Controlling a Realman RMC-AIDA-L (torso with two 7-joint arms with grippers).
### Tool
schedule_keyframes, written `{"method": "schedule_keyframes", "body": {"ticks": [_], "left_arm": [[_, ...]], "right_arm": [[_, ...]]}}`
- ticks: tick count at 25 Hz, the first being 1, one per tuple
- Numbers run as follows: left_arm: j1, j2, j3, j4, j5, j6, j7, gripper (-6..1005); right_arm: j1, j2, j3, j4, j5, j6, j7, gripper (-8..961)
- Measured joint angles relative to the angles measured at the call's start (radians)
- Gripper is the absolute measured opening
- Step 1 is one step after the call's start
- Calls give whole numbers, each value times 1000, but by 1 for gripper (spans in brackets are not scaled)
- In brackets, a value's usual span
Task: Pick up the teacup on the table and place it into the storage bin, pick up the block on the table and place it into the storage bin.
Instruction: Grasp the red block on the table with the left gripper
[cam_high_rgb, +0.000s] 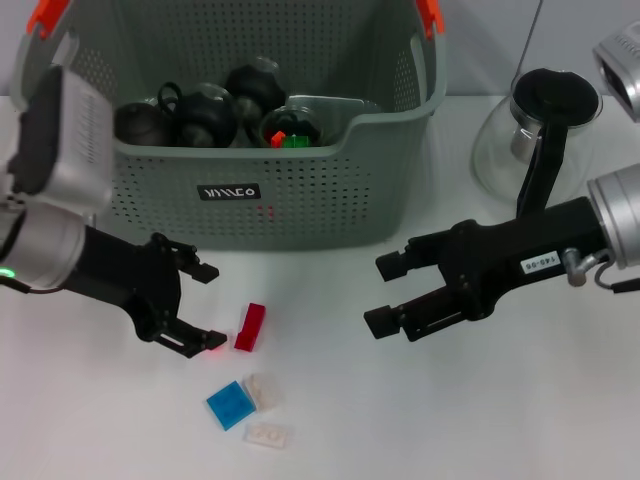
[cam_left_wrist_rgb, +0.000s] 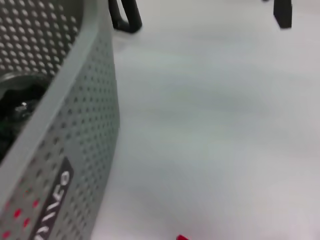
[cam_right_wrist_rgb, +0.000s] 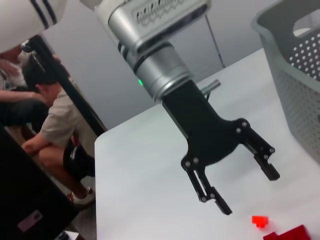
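Head view: the left gripper (cam_high_rgb: 200, 305) hangs low over the table (cam_high_rgb: 420, 420) with its fingers spread and nothing between them. The red block (cam_high_rgb: 250, 327) lies just past its lower fingertip, off to the side of the gap rather than inside it. Closing from here would likely pinch air or nudge the block away. A blue block (cam_high_rgb: 229, 405) and two clear blocks (cam_high_rgb: 264, 390) sit a little beyond, nearer the robot; a sweep could scatter them. The storage bin (cam_high_rgb: 300, 200) stands just behind the gripper, already holding dark teacups (cam_high_rgb: 205, 115) and small coloured pieces. No teacup shows on the table. The right gripper (cam_high_rgb: 385, 295) hovers spread and empty, well apart from the blocks, with a glass jug (cam_high_rgb: 535, 130) behind its arm; a careless swing could knock it.

Left wrist view: the bin's perforated wall (cam_left_wrist_rgb: 85, 135) fills one side, very close. Only a sliver of red block (cam_left_wrist_rgb: 181, 238) shows at the frame edge. A lift toward the bin could clip the rim.

Right wrist view: the left gripper (cam_right_wrist_rgb: 247, 187) is seen from across, fingers apart, red pieces (cam_right_wrist_rgb: 259, 220) beneath and beside the tips, not between them.
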Motion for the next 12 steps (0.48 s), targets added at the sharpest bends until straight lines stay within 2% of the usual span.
{"method": "schedule_keyframes", "body": {"ticks": [6, 9, 12], "left_arm": [[20, -47, 108, 109, 91, -40, -11, 841], [32, -55, 187, 130, 115, -79, -30, 841], [34, -53, 244, 126, 120, -108, -52, 841]], "right_arm": [[9, -5, 1, 65, -3, 30, 2, 934], [10, -5, 1, 74, -3, 51, 3, 934], [9, -4, 1, 85, -2, 62, 3, 935]]}}
